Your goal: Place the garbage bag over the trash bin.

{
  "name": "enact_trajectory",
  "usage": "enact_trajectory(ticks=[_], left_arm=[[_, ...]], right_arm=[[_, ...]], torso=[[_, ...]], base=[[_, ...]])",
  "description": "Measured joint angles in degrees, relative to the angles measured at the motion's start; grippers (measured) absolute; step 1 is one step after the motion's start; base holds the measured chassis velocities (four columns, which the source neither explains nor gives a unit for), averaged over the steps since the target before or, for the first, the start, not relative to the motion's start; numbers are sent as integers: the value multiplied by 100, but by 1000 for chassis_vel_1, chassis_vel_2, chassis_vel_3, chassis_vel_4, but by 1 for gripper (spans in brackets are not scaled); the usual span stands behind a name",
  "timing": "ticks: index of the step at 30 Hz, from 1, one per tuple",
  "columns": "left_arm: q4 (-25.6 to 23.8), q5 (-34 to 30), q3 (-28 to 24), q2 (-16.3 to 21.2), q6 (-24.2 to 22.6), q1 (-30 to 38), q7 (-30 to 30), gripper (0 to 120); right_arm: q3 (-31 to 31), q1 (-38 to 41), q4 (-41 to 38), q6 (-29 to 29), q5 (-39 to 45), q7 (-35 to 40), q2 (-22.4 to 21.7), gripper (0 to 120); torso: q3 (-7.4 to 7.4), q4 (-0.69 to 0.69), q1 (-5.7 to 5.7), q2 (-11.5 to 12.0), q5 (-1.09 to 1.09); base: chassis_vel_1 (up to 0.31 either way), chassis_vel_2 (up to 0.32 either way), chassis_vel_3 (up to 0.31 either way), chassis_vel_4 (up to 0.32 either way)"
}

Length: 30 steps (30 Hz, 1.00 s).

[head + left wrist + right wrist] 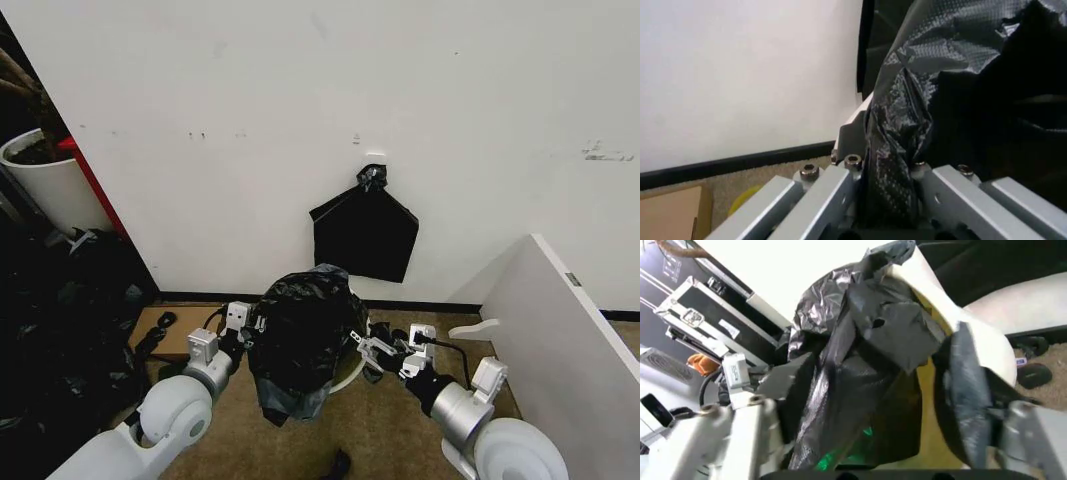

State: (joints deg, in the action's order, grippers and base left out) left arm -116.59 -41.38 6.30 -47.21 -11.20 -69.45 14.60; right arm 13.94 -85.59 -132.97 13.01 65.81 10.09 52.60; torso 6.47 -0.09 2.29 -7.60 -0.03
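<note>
Pinching the garbage bag (300, 335), left tool (890, 200) is closed.

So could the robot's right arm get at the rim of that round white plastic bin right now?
Probably yes. The right gripper sits right beside the round white plastic bin, whose rim is bare on that side. The crinkled black plastic garbage bag covers the rest, and some of it hangs between the fingers.
</note>
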Motion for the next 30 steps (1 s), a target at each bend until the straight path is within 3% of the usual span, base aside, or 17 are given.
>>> enact_trajectory(ticks=[9, 19, 30], left_arm=[[2, 4, -1, -5, -2, 0, 0, 1], [10, -150, -3, -18, -12, 26, 27, 1], [24, -765, 15, -41, -38, 54, 141, 1]], right_arm=[[-21, 27, 52, -33, 25, 40, 32, 31], [5, 47, 187, -106, 40, 41, 49, 0], [286, -38, 372, -170, 73, 73, 83, 0]], torso=[[0, 0, 0, 0, 1], [0, 0, 0, 0, 0], [0, -1, 0, 0, 0]], base=[[0, 0, 0, 0], [0, 0, 0, 0], [0, 0, 0, 0]])
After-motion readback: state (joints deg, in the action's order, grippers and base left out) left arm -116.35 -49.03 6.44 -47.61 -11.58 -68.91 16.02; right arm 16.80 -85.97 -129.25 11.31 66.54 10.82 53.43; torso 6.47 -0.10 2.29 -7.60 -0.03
